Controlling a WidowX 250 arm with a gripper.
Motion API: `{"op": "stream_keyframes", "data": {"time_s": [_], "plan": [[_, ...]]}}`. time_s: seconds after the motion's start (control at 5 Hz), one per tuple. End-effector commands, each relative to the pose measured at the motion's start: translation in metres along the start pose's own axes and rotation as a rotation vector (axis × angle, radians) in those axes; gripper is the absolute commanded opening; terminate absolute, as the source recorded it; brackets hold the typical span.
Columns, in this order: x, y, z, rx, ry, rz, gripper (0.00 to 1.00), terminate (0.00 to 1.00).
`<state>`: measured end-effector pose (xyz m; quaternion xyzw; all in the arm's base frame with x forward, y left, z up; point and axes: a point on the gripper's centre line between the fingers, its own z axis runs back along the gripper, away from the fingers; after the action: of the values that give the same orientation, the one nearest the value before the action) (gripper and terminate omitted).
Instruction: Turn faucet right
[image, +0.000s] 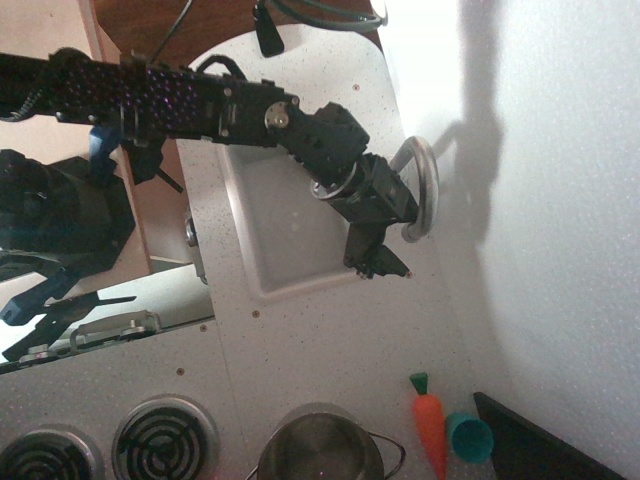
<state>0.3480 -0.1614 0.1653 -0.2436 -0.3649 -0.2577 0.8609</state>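
The faucet (426, 187) is a shiny silver arched spout on a round base, standing at the right edge of the white sink (262, 268), close to the wall. My gripper (377, 266) is black and hangs over the sink's right rim, just left of and below the faucet's base. Its fingers point down and right, beside the faucet and not around it. The fingers read as one dark mass, so I cannot tell whether they are open or shut. The arm reaches in from the upper left across the sink.
A steel pot (320, 450) sits at the bottom middle, next to two stove burners (165, 440). An orange toy carrot (430, 425) and a teal cup (469, 437) lie at the bottom right. The white wall (560, 200) stands right behind the faucet.
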Motion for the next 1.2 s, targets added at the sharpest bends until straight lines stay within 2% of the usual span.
{"op": "stream_keyframes", "data": {"time_s": [0.0, 0.2, 0.4, 0.6, 0.8, 1.0], "plan": [[0.007, -0.025, 0.074, 0.047, 0.128, 0.068, 1.00, 0.00], [-0.002, -0.049, 0.132, 0.100, -0.026, 0.067, 1.00, 0.00], [-0.010, -0.049, 0.139, 0.133, -0.014, 0.067, 1.00, 0.00], [-0.029, -0.042, 0.147, 0.238, 0.174, 0.105, 1.00, 0.00], [-0.059, -0.020, 0.149, 0.336, 0.323, 0.189, 1.00, 0.00], [-0.080, 0.001, 0.160, 0.502, 0.396, 0.238, 1.00, 0.00]]}}
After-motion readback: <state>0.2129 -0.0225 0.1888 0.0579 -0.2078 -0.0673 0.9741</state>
